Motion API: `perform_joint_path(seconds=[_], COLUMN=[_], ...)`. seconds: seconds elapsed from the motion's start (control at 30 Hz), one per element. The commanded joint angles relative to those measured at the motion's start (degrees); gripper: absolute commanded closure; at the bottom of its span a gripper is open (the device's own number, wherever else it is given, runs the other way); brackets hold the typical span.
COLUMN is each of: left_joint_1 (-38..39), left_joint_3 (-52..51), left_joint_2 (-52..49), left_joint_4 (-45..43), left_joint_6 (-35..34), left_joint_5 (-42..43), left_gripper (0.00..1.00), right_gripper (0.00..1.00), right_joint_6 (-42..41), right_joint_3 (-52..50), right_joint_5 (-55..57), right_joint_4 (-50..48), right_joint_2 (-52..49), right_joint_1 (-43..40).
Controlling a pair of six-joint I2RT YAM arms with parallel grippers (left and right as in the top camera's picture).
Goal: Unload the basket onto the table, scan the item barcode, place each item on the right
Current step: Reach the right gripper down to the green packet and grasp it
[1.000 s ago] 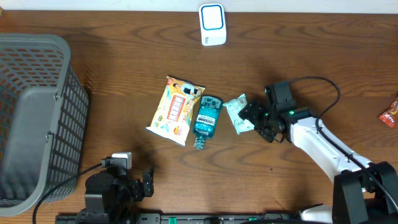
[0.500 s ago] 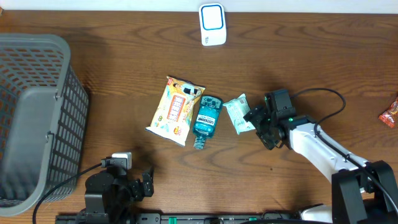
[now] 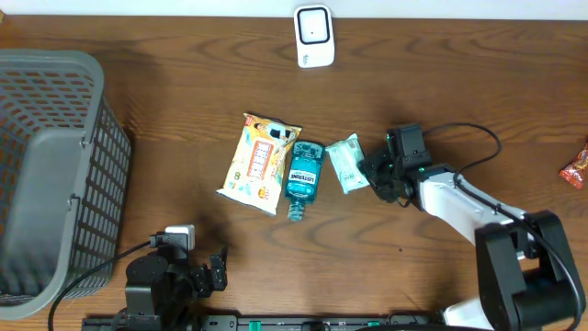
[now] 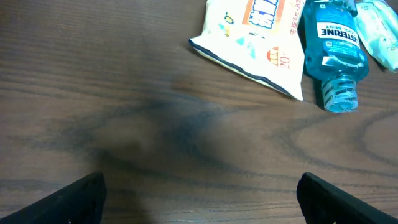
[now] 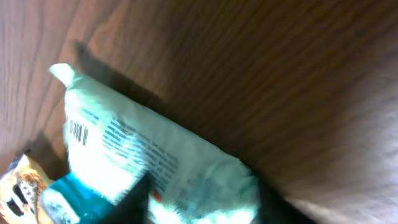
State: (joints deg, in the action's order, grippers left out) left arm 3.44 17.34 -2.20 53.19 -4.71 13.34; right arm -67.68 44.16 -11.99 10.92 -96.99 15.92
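Right gripper [image 3: 372,173] jaws, grip unclear, sit at a crinkly pale-green packet [image 3: 345,164] beside the blue plastic bottle [image 3: 305,175]; left gripper [image 4: 202,196] jaws spread

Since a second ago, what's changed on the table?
The right hand slid left up to the pale green packet, nudging it slightly toward the mouthwash bottle; whether it has gripped is unclear. Left hand, snack bag, scanner and basket stayed put.
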Motion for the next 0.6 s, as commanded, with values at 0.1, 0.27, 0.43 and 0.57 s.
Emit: perform_joint_path(seconds=[0.1,0.27,0.43,0.57], left_joint_1=[0.1,0.1,0.1,0.1], left_joint_3=[-0.6,-0.6,-0.6,-0.6], left_joint_2=[0.1,0.1,0.1,0.1], left_joint_4=[1.7,1.7,1.7,1.7], left_joint_6=[-0.3,-0.3,-0.3,-0.3], left_joint_5=[-0.1,-0.1,-0.1,-0.1], left_gripper=[0.02,0.02,0.02,0.02], right_gripper=[0.99,0.99,0.99,0.99], right_joint_6=[8.3,16.1,32.4,49.2], right_joint_3=[-3.8,-3.7,-3.7,-3.7], right_joint_5=[-3.0,-3.6,-3.6,-9.9], right_joint_4=[0.9,-0.2,1.6,3.1], right_joint_2=[-8.1,-4.9,5.1,17.2], right_joint_1=[0.6,0.3,-0.9,-0.9])
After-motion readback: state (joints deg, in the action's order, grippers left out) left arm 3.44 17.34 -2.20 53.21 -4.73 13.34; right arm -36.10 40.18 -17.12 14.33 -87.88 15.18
